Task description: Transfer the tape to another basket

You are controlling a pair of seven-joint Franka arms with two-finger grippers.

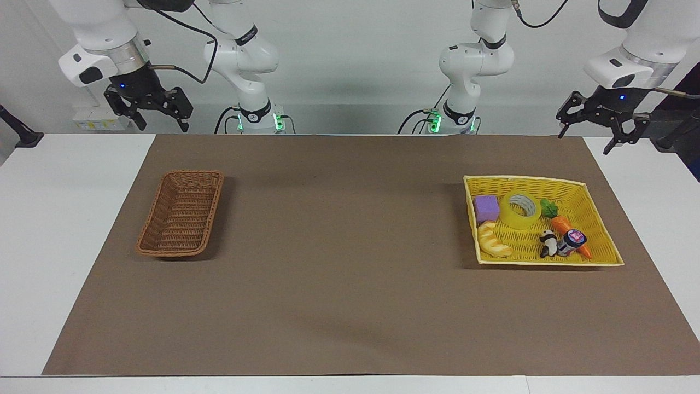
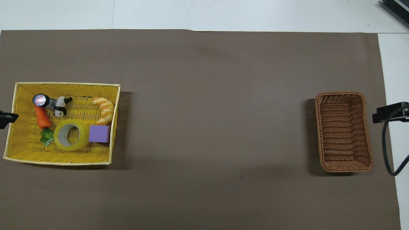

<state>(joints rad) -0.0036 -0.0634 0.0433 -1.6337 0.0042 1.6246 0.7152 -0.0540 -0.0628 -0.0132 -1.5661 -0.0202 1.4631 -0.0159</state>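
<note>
The tape, a yellow translucent roll with a grey-white core, lies flat in the yellow mesh basket at the left arm's end of the table. The brown wicker basket stands with nothing in it at the right arm's end. My left gripper hangs open in the air by the yellow basket's outer edge, well above it. My right gripper is open too, raised over the table's edge nearer the robots than the wicker basket.
Around the tape in the yellow basket lie a purple cube, a croissant, a carrot with green leaves, a panda figure and a small jar. A brown mat covers the table between the baskets.
</note>
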